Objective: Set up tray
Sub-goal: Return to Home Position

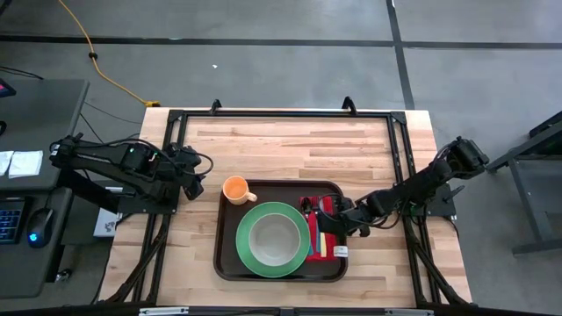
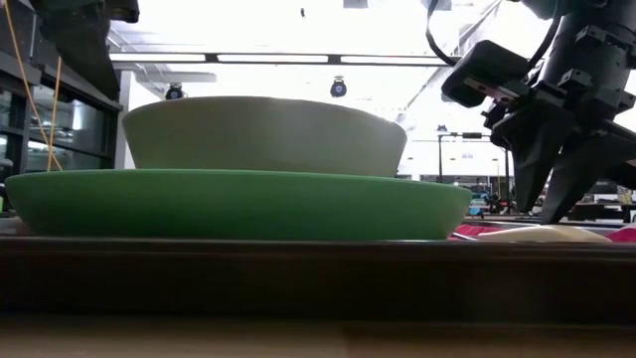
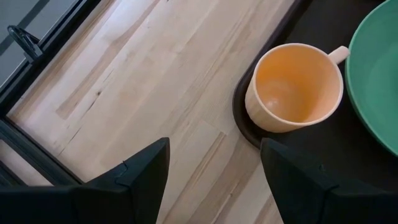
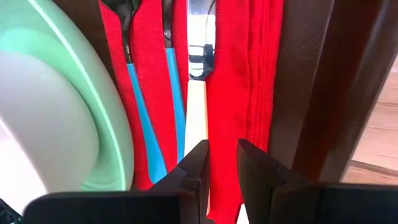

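The dark brown tray [image 1: 230, 254] lies on the wooden table. On it sit a green plate [image 1: 248, 254] holding a white bowl [image 1: 274, 235], an orange cup [image 1: 234, 189] at the far left corner, and a red napkin [image 4: 233, 93] on the right side. Two blue-handled utensils [image 4: 140, 106] and a cream-handled knife [image 4: 196, 118] lie on the napkin. My right gripper [image 4: 222, 168] slants down over the knife's handle, its fingers open by a narrow gap. My left gripper [image 3: 214, 180] hangs open over bare table left of the cup [image 3: 293, 87]. My right gripper's fingertips [image 2: 542, 204] stand just above the knife's cream handle [image 2: 547, 234], slanting down from the table's right. The handle lies flat on the napkin, running under one finger [image 4: 189, 171]. Whether the fingers touch the handle or the napkin, I cannot tell.
The tray's raised right rim [image 4: 311, 81] runs close beside my right gripper. The plate's edge [image 4: 118, 112] lies just beyond the blue handles. Bare wood [image 1: 290, 140] stretches across the far half of the table, inside a black frame [image 1: 281, 112].
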